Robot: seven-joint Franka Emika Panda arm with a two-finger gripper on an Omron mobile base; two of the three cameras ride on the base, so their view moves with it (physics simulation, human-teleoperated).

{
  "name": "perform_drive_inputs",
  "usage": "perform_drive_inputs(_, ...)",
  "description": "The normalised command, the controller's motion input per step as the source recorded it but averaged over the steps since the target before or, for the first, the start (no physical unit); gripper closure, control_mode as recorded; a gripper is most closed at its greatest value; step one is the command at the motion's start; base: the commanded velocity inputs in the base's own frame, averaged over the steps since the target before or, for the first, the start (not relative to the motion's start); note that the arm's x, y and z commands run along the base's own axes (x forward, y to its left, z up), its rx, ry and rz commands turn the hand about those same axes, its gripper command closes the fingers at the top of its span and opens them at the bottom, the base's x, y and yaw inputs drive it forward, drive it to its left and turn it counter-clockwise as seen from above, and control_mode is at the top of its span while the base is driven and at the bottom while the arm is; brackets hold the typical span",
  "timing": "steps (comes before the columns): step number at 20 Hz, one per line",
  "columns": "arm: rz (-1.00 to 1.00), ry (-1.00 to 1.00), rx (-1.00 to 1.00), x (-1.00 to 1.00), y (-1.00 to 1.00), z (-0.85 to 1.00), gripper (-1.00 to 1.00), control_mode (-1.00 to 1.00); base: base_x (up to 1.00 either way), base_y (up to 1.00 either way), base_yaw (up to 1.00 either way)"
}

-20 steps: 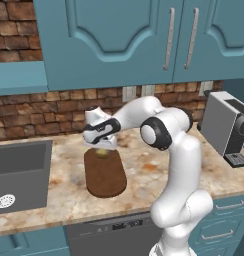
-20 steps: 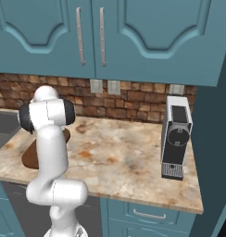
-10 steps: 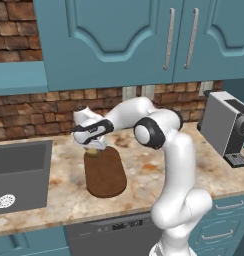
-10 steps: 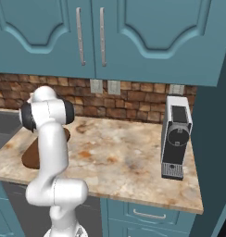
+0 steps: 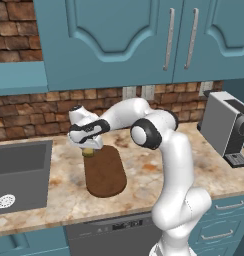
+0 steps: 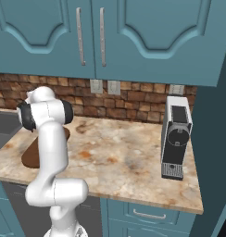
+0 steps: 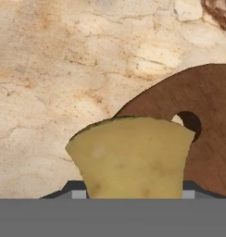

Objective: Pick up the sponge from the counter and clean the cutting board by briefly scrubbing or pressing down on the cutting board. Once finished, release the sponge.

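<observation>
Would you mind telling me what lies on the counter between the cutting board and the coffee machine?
Nothing: in the left base view the counter between the board and the coffee machine is bare stone, crossed above only by the robot's arm.

Yellow-olive sponge, dark brown board
</observation>
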Motion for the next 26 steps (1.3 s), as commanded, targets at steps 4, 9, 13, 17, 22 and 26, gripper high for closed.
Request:
perform_drive_inputs(4,-0.02,0.00,0.00,-0.72,0.00,-0.51,1.00,-1.00,0.00,0.00,0.00)
perform_drive_inputs(9,-0.03,0.00,0.00,-0.84,0.00,-0.58,1.00,-1.00,0.00,0.00,0.00)
perform_drive_inputs(13,-0.07,0.00,0.00,-0.85,-0.06,-0.60,1.00,-1.00,0.00,0.00,0.00)
perform_drive_inputs(17,-0.08,0.00,0.00,-0.87,-0.15,-0.55,1.00,-1.00,0.00,0.00,0.00)
perform_drive_inputs(22,-0.11,0.00,0.00,-0.94,-0.14,-0.50,1.00,-1.00,0.00,0.00,0.00)
perform_drive_inputs(26,-0.13,-0.01,0.00,-0.90,-0.22,-0.15,1.00,-1.00,0.00,0.00,0.00)
